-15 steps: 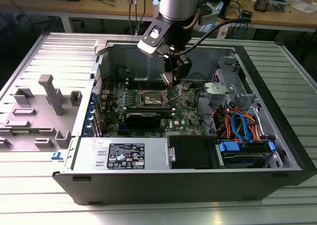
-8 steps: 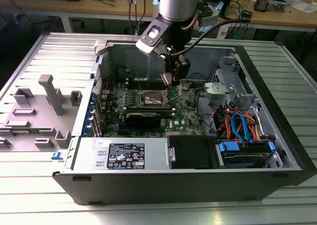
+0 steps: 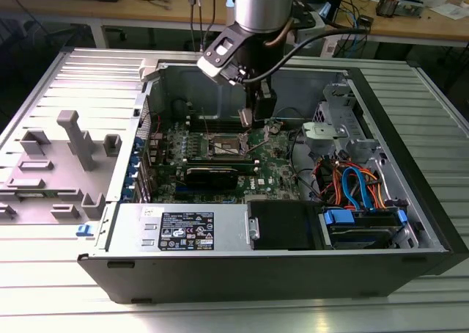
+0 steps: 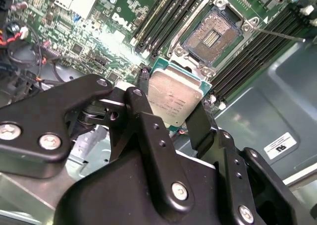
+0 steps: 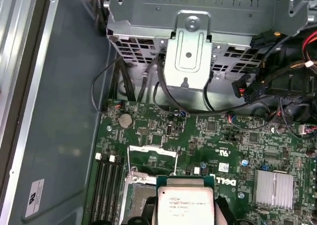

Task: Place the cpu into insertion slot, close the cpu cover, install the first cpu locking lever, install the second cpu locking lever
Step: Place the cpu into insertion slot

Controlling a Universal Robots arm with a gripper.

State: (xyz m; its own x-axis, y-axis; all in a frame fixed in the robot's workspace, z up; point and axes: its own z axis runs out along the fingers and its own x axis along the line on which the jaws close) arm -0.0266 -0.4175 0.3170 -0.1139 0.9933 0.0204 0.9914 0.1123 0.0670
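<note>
My gripper point(image 4: 173, 117) is shut on the cpu point(image 4: 173, 97), a flat square chip with a dull silver top and a green edge. The black fingers point(image 4: 144, 113) clamp it on two opposite sides. In the exterior view the gripper point(image 3: 251, 122) hangs inside the open computer case, a little above the green board and just to that view's right of the insertion slot point(image 3: 226, 148). The insertion slot point(image 4: 212, 36) lies open, its dark centre bare. The cpu point(image 5: 184, 205) hovers beside the slot point(image 5: 137, 201). The cpu cover point(image 5: 152, 158) stands raised behind it. A thin wire lever point(image 4: 277, 34) sticks out sideways.
Long black memory slots point(image 4: 163, 17) run on both sides of the socket. A metal drive cage point(image 5: 190, 41) and bundled cables point(image 3: 352, 183) fill the case at the exterior view's right. A grey power supply point(image 3: 183, 230) sits at the front. Grey fixture blocks point(image 3: 73, 138) stand outside the case.
</note>
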